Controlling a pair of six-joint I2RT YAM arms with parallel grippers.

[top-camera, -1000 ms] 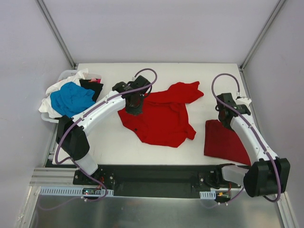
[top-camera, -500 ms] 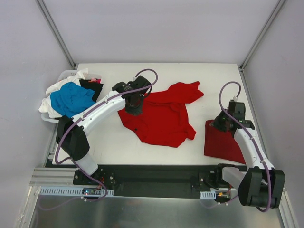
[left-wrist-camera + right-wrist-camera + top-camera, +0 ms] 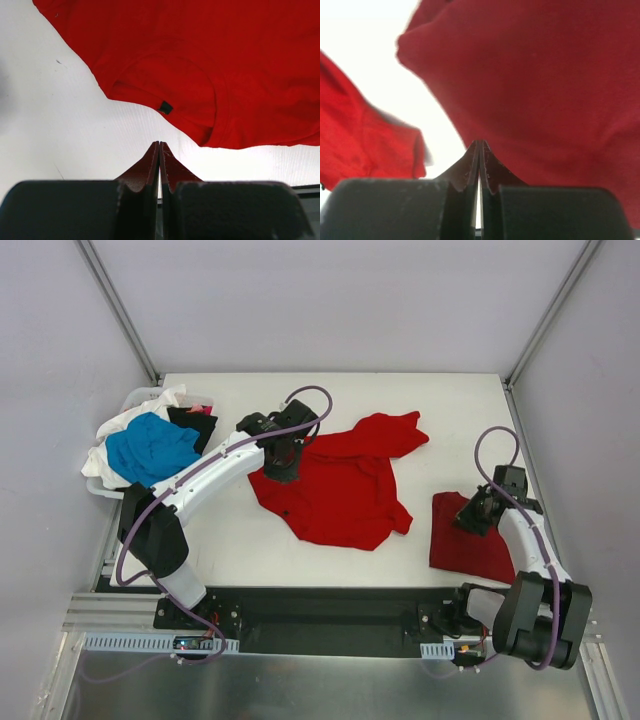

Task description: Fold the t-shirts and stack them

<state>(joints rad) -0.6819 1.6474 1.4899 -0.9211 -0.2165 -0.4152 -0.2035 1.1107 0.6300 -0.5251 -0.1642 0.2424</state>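
Note:
A rumpled red t-shirt [image 3: 345, 490] lies spread in the middle of the table. My left gripper [image 3: 283, 466] hovers at its left edge, shut and empty. In the left wrist view its tips [image 3: 159, 145] sit over bare table just short of the shirt's collar [image 3: 200, 120]. A folded red t-shirt [image 3: 462, 548] lies at the right, and my right gripper [image 3: 474, 518] is low over its top edge, shut with nothing in it. The right wrist view shows the tips [image 3: 479, 143] against the folded shirt [image 3: 545, 90], with the spread shirt [image 3: 360, 145] to the left.
A heap of blue [image 3: 150, 448], white [image 3: 118, 426] and black [image 3: 196, 424] t-shirts sits at the table's far left edge. Bare white table [image 3: 250, 540] lies between the red shirts. Grey walls stand behind and at both sides.
My right arm has drawn back toward the near edge and come down onto the folded red shirt. The left arm and both shirts have not moved.

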